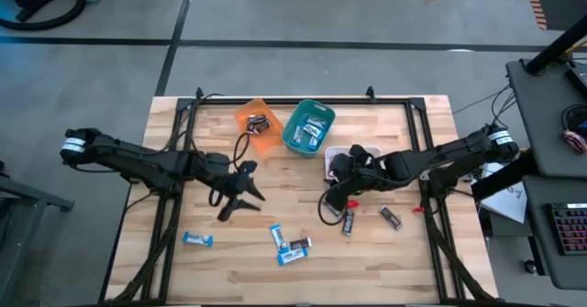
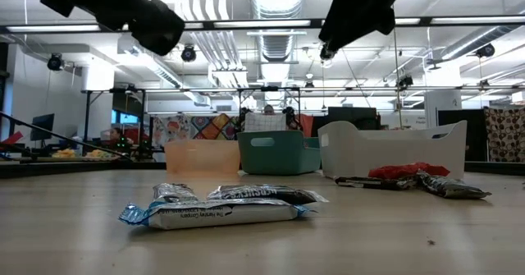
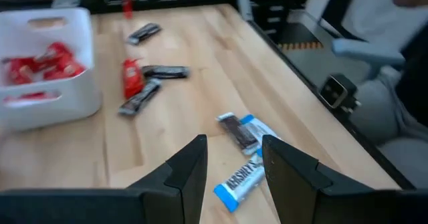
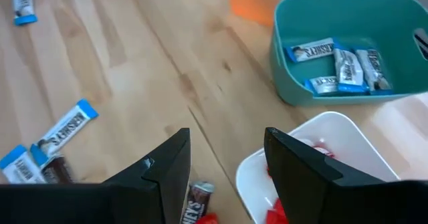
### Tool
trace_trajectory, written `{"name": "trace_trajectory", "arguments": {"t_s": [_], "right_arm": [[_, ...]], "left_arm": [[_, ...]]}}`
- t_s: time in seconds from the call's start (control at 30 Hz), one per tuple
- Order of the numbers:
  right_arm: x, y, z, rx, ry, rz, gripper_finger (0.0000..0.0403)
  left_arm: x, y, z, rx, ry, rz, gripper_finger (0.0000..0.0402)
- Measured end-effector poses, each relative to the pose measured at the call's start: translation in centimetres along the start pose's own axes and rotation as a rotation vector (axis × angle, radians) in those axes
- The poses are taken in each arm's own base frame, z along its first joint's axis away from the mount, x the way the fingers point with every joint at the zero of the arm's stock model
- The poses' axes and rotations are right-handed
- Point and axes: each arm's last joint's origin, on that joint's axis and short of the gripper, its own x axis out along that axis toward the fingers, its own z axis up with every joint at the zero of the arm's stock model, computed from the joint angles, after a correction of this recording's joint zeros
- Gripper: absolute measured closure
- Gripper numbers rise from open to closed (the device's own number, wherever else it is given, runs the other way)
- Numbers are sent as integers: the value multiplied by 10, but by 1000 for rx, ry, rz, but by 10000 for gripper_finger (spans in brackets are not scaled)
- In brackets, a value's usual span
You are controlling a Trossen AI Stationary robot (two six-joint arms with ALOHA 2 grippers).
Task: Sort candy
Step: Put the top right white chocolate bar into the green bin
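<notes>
Wrapped candy bars lie flat on the wooden table. In the high view, a blue-and-white bar (image 1: 197,240) lies near the left, a small cluster of blue and dark bars (image 1: 290,244) lies near the middle, and dark bars (image 1: 348,221) (image 1: 391,217) lie to the right. My left gripper (image 1: 240,200) (image 3: 234,164) hovers open above the table, left of the cluster (image 3: 241,132). My right gripper (image 1: 332,197) (image 4: 227,158) hovers open beside the white bin (image 1: 359,151) (image 4: 314,150), above a dark bar (image 4: 197,201).
Three bins stand along the far side: an orange one (image 1: 259,124) holding dark bars, a teal one (image 1: 309,127) (image 4: 348,50) holding blue bars, and the white one (image 3: 40,70) holding red bars. A red bar (image 3: 132,77) and dark bars (image 3: 164,71) lie near the white bin. Bare wood shows at the near left.
</notes>
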Motion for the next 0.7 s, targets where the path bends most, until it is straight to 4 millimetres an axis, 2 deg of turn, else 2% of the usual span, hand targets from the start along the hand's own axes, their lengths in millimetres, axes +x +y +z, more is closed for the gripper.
{"name": "trace_trajectory", "arguments": {"t_s": [0.27,0.7], "right_arm": [[-6,8,-2,-17,1,36,220],[-6,11,-4,-24,42,92,220]], "left_arm": [[12,-17,-2,88,15,-77,250],[67,-19,-29,163,113,-70,156]]}}
